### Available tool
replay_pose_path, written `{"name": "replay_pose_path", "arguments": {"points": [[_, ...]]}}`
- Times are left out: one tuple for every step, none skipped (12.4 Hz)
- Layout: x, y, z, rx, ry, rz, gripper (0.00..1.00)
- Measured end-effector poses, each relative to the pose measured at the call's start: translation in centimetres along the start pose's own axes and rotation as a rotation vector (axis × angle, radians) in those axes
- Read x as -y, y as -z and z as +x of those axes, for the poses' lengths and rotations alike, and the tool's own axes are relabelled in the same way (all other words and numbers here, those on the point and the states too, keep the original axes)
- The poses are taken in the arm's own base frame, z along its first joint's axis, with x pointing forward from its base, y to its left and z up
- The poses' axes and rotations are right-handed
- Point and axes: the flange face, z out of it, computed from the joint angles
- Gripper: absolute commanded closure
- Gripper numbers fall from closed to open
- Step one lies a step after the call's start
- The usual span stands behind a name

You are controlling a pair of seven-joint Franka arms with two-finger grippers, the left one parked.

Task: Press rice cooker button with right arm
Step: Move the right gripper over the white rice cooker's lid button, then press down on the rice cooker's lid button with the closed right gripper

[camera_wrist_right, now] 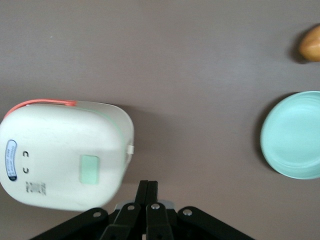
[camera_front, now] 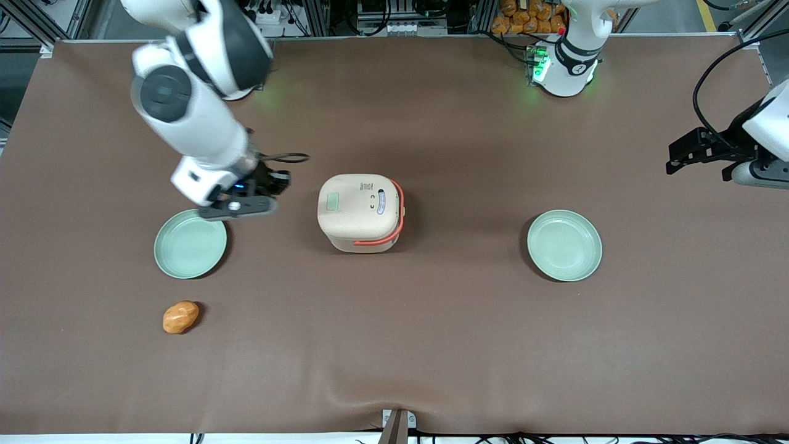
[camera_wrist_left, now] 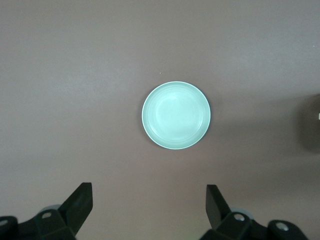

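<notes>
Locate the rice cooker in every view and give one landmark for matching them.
Front view: rice cooker at table centre, beside the shut gripper.
Right wrist view: rice cooker close under the gripper.
Left wrist view: cannot tell.
Shared landmark: mint plate near the working arm.

The right arm [camera_front: 197, 117] reaches down from its base at the table's edge, forearm slanting toward the front camera. Its wrist carries the black gripper [camera_wrist_right: 148, 192] well above the table, fingers [camera_wrist_right: 152, 200] pressed together, tips touching, nothing between the jaws.
</notes>
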Motion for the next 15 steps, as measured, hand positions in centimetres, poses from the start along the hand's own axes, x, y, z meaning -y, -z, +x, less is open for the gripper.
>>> {"name": "replay_pose_path", "arguments": {"points": [[1.4, -1.4, 0.1, -0.001, 0.007, -0.001, 1.00], [3.0, -2.7, 0.0, -0.004, 0.012, -0.007, 1.00], [4.5, -3.9, -0.2, -0.012, 0.024, -0.027, 1.00], [5.5, -4.7, -0.4, -0.017, 0.037, -0.047, 1.00], [6.3, -5.5, -0.6, -0.013, 0.052, -0.060, 1.00], [6.9, -6.3, -0.8, -0.003, 0.062, -0.066, 1.00], [7.6, -7.0, -1.0, 0.004, 0.063, -0.071, 1.00], [8.3, -7.5, -1.3, 0.003, 0.051, -0.076, 1.00], [8.9, -8.0, -1.5, -0.001, 0.048, -0.085, 1.00], [9.5, -8.5, -1.7, 0.000, 0.049, -0.094, 1.00], [9.8, -8.9, -1.9, 0.002, 0.050, -0.100, 1.00], [9.9, -9.3, -1.9, 0.005, 0.053, -0.106, 1.00], [9.9, -9.7, -1.8, 0.009, 0.052, -0.111, 1.00], [9.7, -9.9, -1.7, 0.012, 0.049, -0.115, 1.00], [9.6, -10.0, -1.6, 0.012, 0.047, -0.116, 1.00]]}}
